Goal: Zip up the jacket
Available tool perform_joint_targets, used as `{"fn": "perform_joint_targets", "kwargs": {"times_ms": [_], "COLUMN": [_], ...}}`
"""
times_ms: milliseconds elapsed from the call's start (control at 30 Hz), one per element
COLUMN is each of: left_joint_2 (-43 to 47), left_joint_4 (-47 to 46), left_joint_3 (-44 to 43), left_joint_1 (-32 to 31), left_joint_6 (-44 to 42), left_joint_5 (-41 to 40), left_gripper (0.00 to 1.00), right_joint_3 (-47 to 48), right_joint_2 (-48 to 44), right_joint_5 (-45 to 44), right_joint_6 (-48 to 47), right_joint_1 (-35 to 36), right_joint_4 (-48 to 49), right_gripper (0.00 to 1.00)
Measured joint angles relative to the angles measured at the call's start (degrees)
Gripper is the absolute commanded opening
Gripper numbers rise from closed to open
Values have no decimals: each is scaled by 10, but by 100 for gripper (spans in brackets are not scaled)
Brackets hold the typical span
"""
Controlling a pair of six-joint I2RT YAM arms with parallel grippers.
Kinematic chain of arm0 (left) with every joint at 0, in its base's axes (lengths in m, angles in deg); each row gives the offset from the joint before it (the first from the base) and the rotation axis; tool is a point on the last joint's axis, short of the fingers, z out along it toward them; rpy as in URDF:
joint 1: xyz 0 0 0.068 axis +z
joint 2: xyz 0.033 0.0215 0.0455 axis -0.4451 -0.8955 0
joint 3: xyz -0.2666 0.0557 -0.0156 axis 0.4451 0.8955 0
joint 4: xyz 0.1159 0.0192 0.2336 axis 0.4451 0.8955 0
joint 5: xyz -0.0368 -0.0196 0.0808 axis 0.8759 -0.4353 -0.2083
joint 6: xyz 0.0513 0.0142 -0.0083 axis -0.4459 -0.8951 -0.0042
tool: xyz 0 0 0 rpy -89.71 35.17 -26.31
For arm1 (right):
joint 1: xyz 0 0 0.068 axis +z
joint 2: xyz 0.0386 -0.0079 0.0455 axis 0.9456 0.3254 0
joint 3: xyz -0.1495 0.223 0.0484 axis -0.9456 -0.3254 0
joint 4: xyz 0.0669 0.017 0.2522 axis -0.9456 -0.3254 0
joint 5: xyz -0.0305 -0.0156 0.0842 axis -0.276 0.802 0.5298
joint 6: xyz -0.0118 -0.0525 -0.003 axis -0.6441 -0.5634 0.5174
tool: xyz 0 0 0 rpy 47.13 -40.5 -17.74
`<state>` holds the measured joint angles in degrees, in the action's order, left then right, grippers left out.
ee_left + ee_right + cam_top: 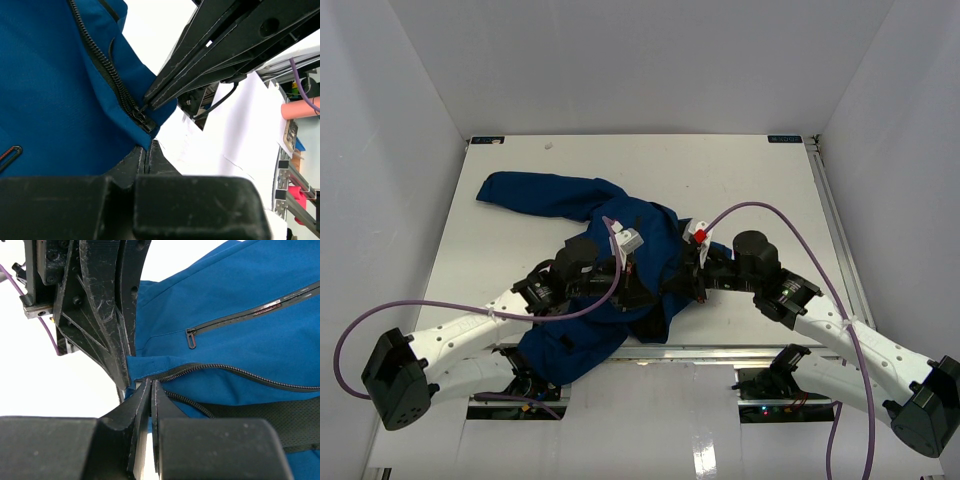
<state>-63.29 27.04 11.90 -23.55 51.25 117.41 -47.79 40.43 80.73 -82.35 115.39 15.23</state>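
Robotics lab test cell: a white table (760,180) is boxed in by plain white panels (640,60) on the left, far and right sides; an aluminium rail (835,220) runs along its right edge; a left arm (460,335) and a right arm (860,345) are bolted at the near edge, trailing purple cables (450,305); the left wrist view shows aluminium framing (295,200) and a salmon-pink cylinder (300,109) beyond the table.
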Motion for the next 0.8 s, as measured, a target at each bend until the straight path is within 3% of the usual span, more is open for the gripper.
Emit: {"fn": "perform_joint_targets", "kwargs": {"times_ms": [800], "left_joint_2": [32], "left_joint_4": [-7], "left_joint_3": [17], "left_joint_1": [4], "left_joint_6": [4], "left_joint_5": [-2], "left_gripper": [0], "right_joint_3": [56], "right_joint_2": [49], "right_joint_5": [-12], "right_joint_6": [-77], "right_joint_1": [7], "right_joint_4": [-23], "right_gripper": [8]}}
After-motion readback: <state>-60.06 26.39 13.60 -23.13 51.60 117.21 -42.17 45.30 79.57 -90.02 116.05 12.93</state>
